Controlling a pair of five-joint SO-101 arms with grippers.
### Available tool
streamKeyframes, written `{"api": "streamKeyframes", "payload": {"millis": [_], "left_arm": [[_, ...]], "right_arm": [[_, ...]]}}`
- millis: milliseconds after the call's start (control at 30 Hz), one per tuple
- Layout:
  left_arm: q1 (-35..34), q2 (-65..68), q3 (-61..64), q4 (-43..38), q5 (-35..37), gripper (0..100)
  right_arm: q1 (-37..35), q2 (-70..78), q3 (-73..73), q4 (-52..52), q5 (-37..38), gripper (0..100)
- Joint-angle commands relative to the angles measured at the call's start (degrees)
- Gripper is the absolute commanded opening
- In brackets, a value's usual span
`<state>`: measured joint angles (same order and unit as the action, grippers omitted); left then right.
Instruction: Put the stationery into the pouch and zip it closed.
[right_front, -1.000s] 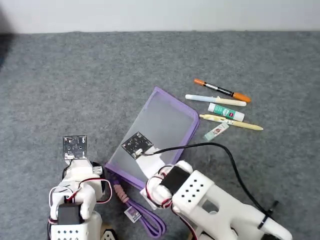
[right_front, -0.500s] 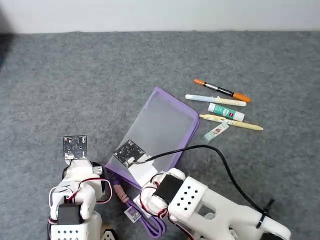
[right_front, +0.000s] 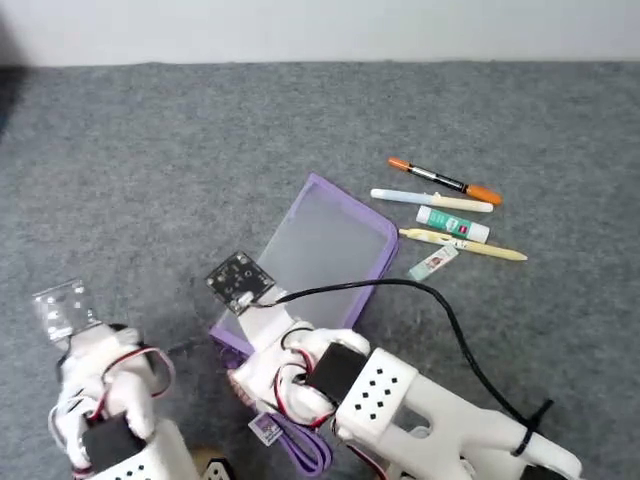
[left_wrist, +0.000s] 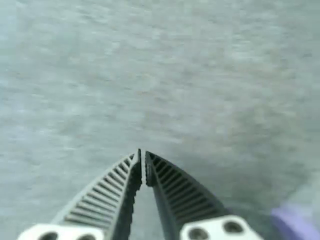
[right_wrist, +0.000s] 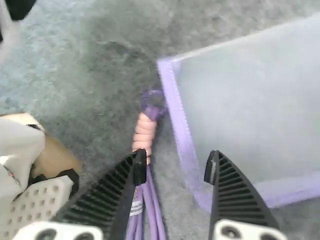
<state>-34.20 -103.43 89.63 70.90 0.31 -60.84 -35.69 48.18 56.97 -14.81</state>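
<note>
Finds the right arm folded low, white shell and red wiring hunched over the near corner of the pouch. From the right wrist, catches the right pincer spread wide, black ribbed fingers either side of the pouch's purple fabric hem, gripping nothing. Puts a pink coiled charm just off that same corner, touching a small purple loop there, with a purple strap trailing on away from the pouch. Places the left arm well apart from the pouch, past the corner with the charm. From its wrist, gives the left pincer pinched to a sliver, serrated tips all but meeting above the grey desk, holding nothing. Reads the pouch as a flat rectangle, a frosted translucent panel bound in purple, lying skewed on the felt-like desk. From above, takes in the stationery outside the pouch, just beyond its far side from the charm: orange-tipped marker, pale pen, white tube and yellow pen in a loose row, plus a small tag nearest the hem.
</note>
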Motion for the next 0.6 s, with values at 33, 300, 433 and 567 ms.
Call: {"api": "streamKeyframes", "payload": {"millis": [33, 300, 433, 567], "left_arm": [[-10.1, -0.4, -3.0, -0.1, -10.7, 2], [-20.3, -0.4, -1.4, -1.0, -17.4, 2], [-21.6, -0.4, -1.2, -1.0, -17.4, 2], [-21.9, -0.4, -1.2, -1.0, -17.4, 2]], "right_arm": [[-3.7, 4.0, -4.9, -0.7, -0.8, 20.8], [-5.0, 22.8, -20.7, 5.5, -3.7, 20.8], [-5.1, 32.9, -29.8, 9.5, -6.7, 20.8], [-5.2, 40.3, -36.0, 12.7, -7.3, 20.8]]}}
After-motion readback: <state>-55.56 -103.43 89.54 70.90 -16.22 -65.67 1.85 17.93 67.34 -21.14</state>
